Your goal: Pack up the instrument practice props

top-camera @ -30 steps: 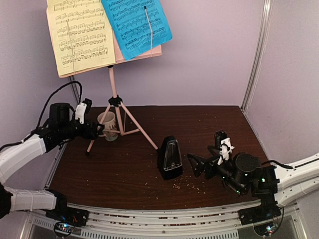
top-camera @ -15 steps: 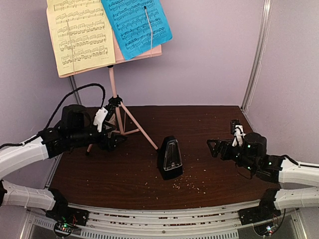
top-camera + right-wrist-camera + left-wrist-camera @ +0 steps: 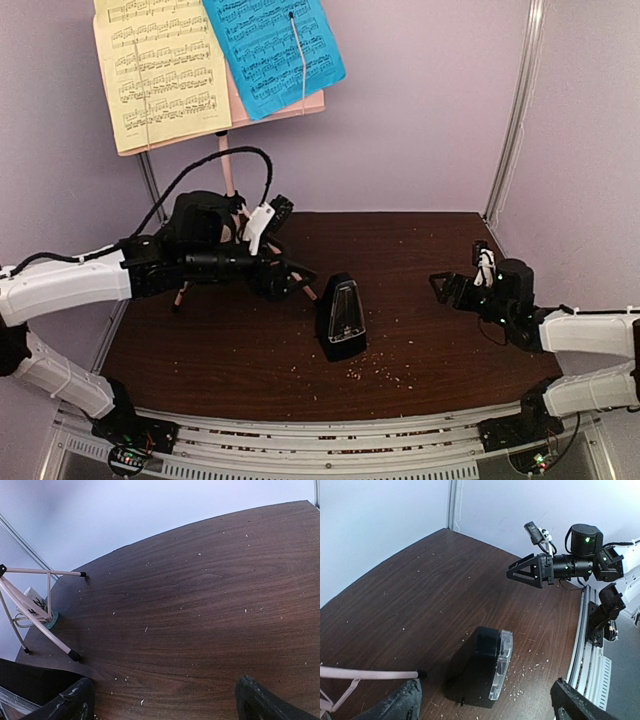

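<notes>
The black pyramid metronome (image 3: 340, 318) stands upright near the middle of the dark wooden table (image 3: 430, 350) with its clear cover on, and neither arm touches it. Behind it to the left, the pink music stand (image 3: 228, 165) rests on its tripod legs at the table's back-left. The yellow page (image 3: 160, 75) and the blue page (image 3: 272, 45) sit side by side on its desk — the blue one tilted. The left gripper (image 3: 287, 283) hovers well above the table in front of the tripod, between stand and metronome, jaws wide and holding nothing. The right gripper (image 3: 447, 289) hovers well to the metronome's right, jaws equally wide and empty. A pale mug (image 3: 34, 604) sits among the tripod legs, and crumbs (image 3: 380, 372) dot the tabletop.
</notes>
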